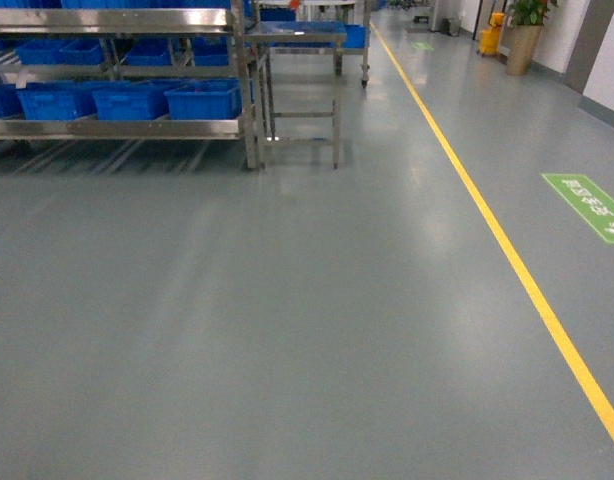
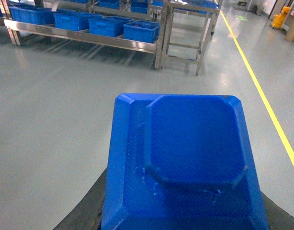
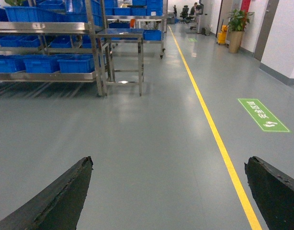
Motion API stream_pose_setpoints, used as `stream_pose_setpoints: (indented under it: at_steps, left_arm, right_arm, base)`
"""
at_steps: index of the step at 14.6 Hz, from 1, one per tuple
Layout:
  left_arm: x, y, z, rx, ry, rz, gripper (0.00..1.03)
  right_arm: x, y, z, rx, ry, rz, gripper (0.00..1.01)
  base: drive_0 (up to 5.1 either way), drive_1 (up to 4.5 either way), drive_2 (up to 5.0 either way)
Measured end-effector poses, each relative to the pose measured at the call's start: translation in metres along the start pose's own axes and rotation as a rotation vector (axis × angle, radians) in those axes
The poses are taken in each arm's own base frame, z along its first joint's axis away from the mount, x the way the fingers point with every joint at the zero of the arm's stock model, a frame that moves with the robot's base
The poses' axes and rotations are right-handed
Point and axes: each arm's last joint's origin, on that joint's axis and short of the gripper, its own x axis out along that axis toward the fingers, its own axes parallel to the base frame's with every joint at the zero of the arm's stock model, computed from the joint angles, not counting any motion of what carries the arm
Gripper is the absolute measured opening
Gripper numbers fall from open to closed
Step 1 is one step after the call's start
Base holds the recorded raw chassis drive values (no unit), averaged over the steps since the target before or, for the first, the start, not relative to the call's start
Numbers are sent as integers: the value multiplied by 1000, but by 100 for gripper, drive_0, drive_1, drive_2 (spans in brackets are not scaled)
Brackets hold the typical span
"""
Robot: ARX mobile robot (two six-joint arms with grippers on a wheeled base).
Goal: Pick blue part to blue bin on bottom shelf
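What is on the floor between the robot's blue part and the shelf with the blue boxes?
Nothing. In the left wrist view, only bare grey floor lies between the blue part and the bottom shelf.

Even overhead light fills all views, leaving soft sheen streaks on the grey floor (image 1: 287, 330) and faint shadows under the steel rack (image 1: 117, 128); distant background slightly soft.
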Motion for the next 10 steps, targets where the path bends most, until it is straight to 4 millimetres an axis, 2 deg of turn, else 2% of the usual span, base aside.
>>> stream_pose_setpoints:
  at_steps: [10]
  left_arm:
    - [0, 0, 0, 2, 2, 2, 43]
  right_arm:
    - [0, 0, 0, 0, -1, 0, 98]
  base:
    - [-8, 418, -434]
